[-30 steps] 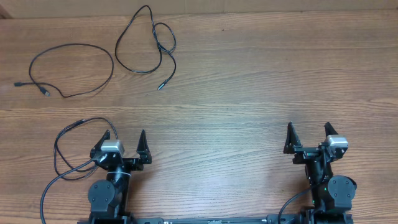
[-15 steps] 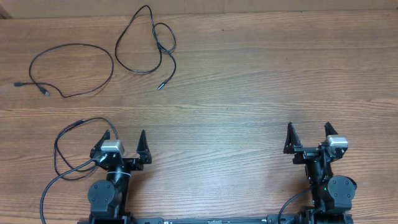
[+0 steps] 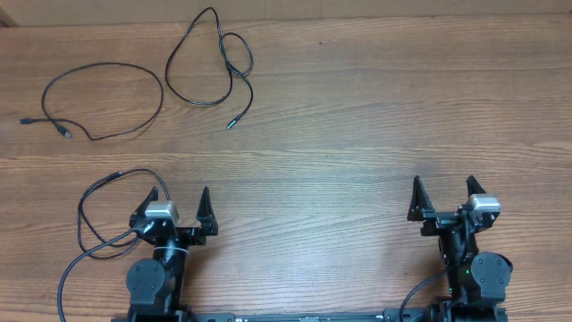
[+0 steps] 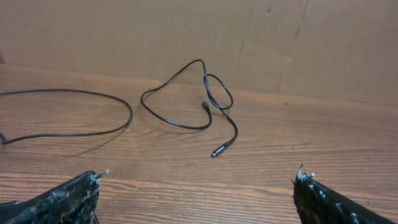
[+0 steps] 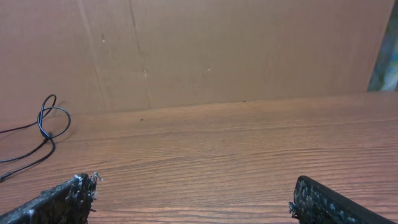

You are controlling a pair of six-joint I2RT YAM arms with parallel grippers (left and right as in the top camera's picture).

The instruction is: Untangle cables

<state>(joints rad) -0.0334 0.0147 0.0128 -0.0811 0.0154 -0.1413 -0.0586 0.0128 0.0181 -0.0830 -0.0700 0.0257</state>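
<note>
Two cables, both at the far left of the table (image 3: 357, 116), well away from both arms.

The left cable (image 3: 161, 89) lies flat in one wide open loop. Its two plug ends sit near each other at the loop's lower left. It crosses itself once, near those ends.

The right cable (image 3: 167, 70) lies just beside it. The left wrist view shows a thin gap between them, so they are apart and do not cross. This one rises to a peak at the far edge and crosses itself once, making one small loop on its right side. One plug end points toward the arms and the other is tucked under the big curve.

One thick black arm wire (image 3: 89, 206) coils on the table next to the left arm, not touching either cable.

The left gripper (image 3: 177, 199) is at the near edge with its jaws spread wide and nothing between them. It faces the right cable.

The right gripper (image 3: 443, 188) is at the near edge on the right side, jaws also spread wide and holding nothing. It has bare wood in front of it.

A cardboard wall (image 5: 217, 50) stands behind the table.

Count: two cables, two grippers, four plug ends, each cable crossing itself.
</note>
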